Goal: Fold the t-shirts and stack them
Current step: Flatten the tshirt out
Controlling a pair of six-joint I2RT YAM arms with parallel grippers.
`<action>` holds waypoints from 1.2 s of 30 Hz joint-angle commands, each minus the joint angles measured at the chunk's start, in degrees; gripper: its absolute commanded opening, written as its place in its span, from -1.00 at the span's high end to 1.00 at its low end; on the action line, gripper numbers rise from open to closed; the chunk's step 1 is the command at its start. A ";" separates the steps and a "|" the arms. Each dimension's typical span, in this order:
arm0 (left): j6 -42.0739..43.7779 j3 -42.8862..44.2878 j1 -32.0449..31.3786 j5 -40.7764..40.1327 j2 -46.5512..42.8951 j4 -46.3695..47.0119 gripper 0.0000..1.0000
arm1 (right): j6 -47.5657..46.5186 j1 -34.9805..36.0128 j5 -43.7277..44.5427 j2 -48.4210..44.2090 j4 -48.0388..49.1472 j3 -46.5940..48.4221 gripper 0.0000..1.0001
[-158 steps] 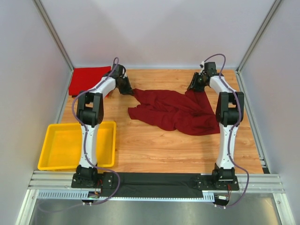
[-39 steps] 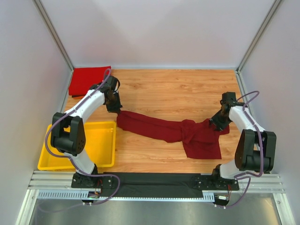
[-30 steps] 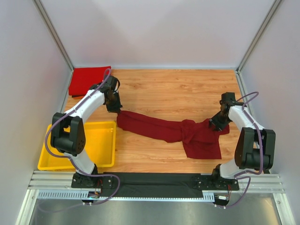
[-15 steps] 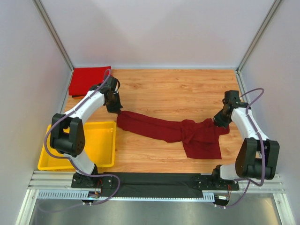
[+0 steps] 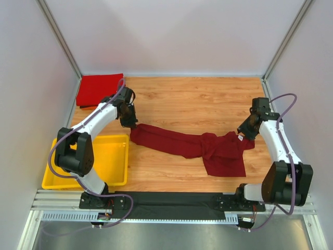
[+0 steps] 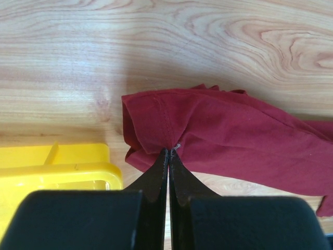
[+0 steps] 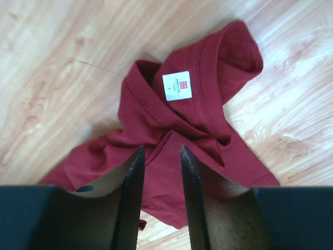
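Letting go was the change on the right. The right gripper (image 5: 243,133) had drawn well back and to the right, and its jaws stood narrowly apart with nothing between them. It hung just over the collar end of the maroon shirt (image 5: 187,146), whose white label (image 7: 177,85) faced up. The shirt had been dragged nearer from the far side of the table (image 5: 192,99). It lay across the middle as a twisted rope, bunched and wider at its right end.

The left gripper (image 6: 169,152) had also drawn back. It stayed pinched shut on the shirt's left hem, just beyond the far right corner of the tray (image 5: 117,156). That arm reached forward and low. The right arm was stretched along the table's right edge with its wrist angled down at the cloth.

To my eye the shirt was not yet spread flat, so folding had hardly begun. The release looked like a regrip. The red shirt (image 5: 99,88) sat folded in the far left corner.
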 commanded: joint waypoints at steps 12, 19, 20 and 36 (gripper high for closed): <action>-0.33 -0.62 -0.23 0.55 -2.52 1.37 1.00 | 7.49 -0.22 -5.19 8.93 0.65 -1.24 0.22; -0.15 -1.49 -0.32 0.02 -3.48 1.63 1.00 | 9.08 -0.13 -3.87 13.06 -0.85 -0.36 0.23; -0.24 -1.58 -0.32 0.11 -3.48 1.89 1.00 | 9.17 -0.13 -4.04 13.15 -0.24 -0.53 0.23; -0.33 -1.23 -0.67 -0.07 -3.40 1.54 1.00 | 10.05 -0.04 -4.57 15.52 1.00 -1.85 0.22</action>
